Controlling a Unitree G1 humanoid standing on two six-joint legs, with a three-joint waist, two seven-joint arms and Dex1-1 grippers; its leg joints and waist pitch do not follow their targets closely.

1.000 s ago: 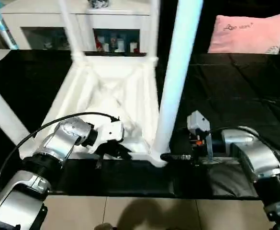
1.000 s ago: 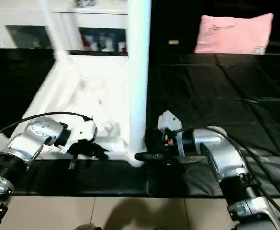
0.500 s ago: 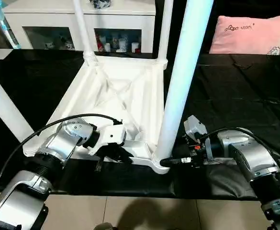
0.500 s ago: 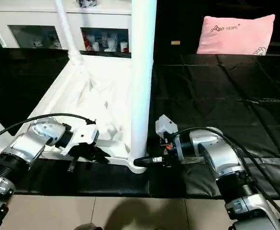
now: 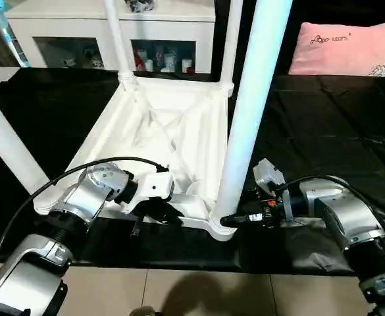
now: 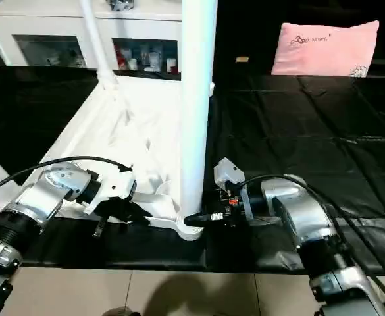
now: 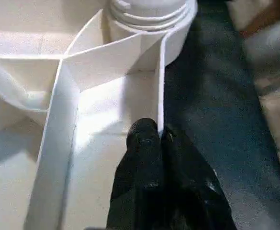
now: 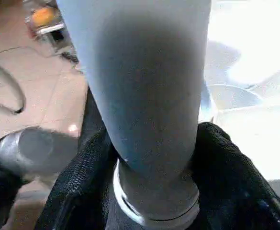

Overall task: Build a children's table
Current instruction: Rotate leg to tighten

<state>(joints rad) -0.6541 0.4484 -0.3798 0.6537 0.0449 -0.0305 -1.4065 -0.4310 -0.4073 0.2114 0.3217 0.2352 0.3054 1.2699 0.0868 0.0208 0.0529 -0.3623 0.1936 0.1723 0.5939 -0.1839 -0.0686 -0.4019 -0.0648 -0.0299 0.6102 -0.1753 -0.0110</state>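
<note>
White plastic tabletop [image 5: 159, 131] is laid underside up on the black mat [image 5: 324, 125], its near rim pinched by the closed left gripper [image 7: 160, 139]. The near right leg [image 5: 251, 112] is clasped at its base by the right gripper [image 8: 154, 158]. Uneven twisting is judged liable to cross-seat the leg or drag the top.

Smooth white plastic on the tabletop [image 5: 159, 138] and this leg [image 5: 248, 112], slightly glossy. Black sheet [image 5: 337, 125] shiny, creased. My forearms [image 5: 347, 217] gleam silver; pillow [image 5: 347, 47] soft pink cloth.
</note>
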